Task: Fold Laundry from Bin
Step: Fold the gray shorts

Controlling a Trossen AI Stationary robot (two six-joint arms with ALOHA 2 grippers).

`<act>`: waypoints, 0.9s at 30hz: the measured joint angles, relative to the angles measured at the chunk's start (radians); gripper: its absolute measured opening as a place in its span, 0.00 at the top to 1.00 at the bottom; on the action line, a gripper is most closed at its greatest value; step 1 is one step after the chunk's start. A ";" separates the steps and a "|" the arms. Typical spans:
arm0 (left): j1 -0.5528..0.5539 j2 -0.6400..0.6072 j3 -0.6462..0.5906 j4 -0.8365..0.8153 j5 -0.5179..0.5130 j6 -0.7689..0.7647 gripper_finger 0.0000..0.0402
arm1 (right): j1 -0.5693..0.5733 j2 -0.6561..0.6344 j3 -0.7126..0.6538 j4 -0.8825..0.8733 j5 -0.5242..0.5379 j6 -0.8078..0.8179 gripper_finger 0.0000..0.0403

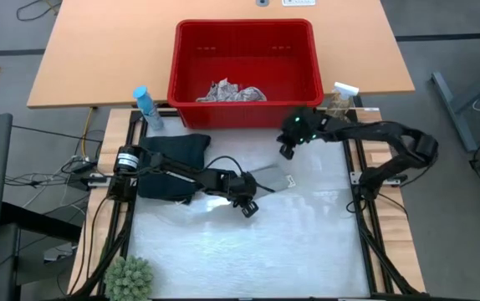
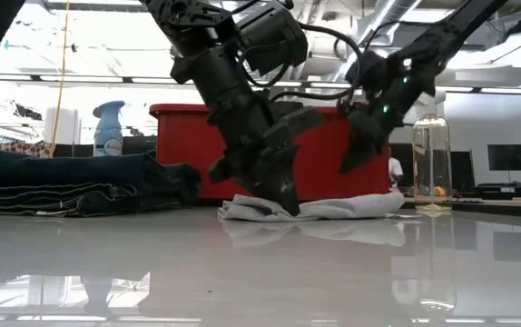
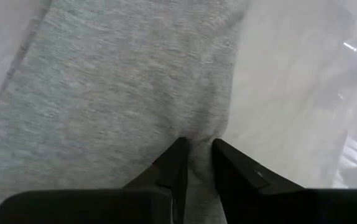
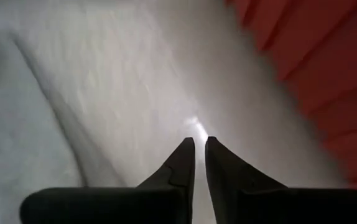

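The grey cloth [image 1: 267,177] lies mid-table, just near of the bin [image 1: 245,58]. We pinch its edge in the narrowed left gripper [image 3: 197,155]; the right gripper [image 4: 199,155], nearly shut and empty, hovers just beyond the cloth's far right.

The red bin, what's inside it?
Inside the red bin lies a crumpled white cloth with grey leaf print, bunched against the near wall. The rest of the floor looks bare red. Anything lying under that cloth is covered, so it cannot be seen.
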 joint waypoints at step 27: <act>0.042 -0.141 0.000 0.212 -0.282 -0.101 0.84 | 0.515 -0.211 0.010 -0.316 0.166 0.044 0.46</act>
